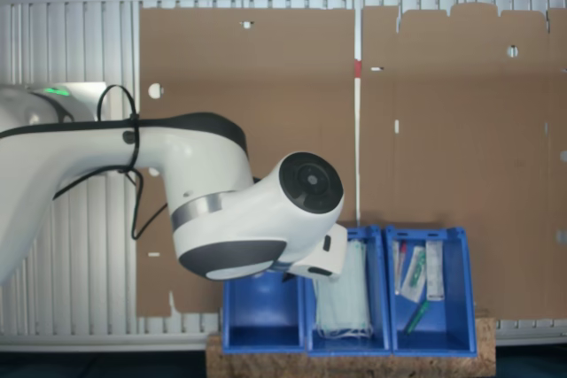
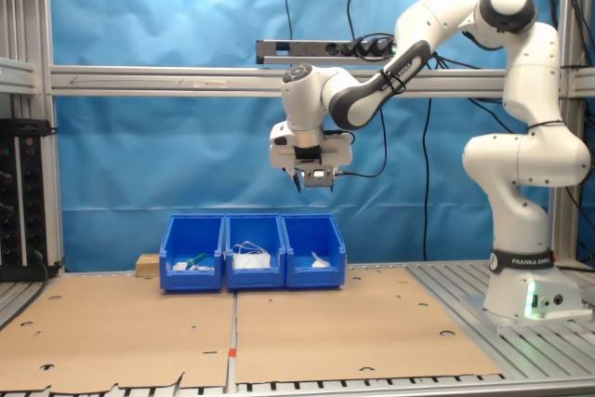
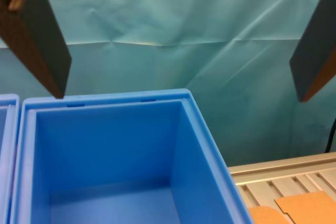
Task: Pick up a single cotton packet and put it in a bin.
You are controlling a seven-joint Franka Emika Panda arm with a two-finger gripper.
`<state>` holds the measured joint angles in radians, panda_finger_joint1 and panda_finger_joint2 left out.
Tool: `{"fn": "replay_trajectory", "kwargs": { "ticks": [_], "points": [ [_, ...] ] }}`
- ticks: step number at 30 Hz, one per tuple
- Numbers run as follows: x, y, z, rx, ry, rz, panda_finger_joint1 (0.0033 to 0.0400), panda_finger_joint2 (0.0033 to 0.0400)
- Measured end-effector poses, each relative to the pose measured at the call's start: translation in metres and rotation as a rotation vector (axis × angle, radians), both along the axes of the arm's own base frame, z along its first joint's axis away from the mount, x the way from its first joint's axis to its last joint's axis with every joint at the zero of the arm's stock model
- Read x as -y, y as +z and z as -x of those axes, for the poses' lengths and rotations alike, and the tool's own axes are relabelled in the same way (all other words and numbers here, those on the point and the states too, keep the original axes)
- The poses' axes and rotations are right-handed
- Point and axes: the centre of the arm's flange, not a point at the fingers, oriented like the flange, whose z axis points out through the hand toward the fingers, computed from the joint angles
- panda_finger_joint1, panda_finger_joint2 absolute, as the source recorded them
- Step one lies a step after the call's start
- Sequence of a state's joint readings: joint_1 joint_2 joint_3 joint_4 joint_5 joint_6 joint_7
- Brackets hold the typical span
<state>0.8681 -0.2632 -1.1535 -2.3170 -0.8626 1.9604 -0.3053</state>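
Hovering high above the bin (image 2: pixel 314 251) at the second exterior view's right end of the row, the end effector (image 2: pixel 312 179) hangs spread and empty, a white cotton packet (image 2: pixel 319 261) lying inside, so the drop looks done.

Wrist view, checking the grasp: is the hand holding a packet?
No: the hand is open, with nothing between its fingers above the bin.

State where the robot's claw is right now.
In the second exterior view the open claw hangs empty, high above the end bin at the second exterior view's right of the blue plastic row.
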Motion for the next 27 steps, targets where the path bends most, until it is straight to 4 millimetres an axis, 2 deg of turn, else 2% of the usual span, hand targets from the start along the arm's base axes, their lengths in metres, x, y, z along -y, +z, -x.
{"fn": "replay_trajectory", "kwargs": {
  "ticks": [27],
  "points": [
    [0.0000, 0.0000, 0.0000, 0.000, 0.000, 0.000, 0.0400, 0.0400]
  ]
}}
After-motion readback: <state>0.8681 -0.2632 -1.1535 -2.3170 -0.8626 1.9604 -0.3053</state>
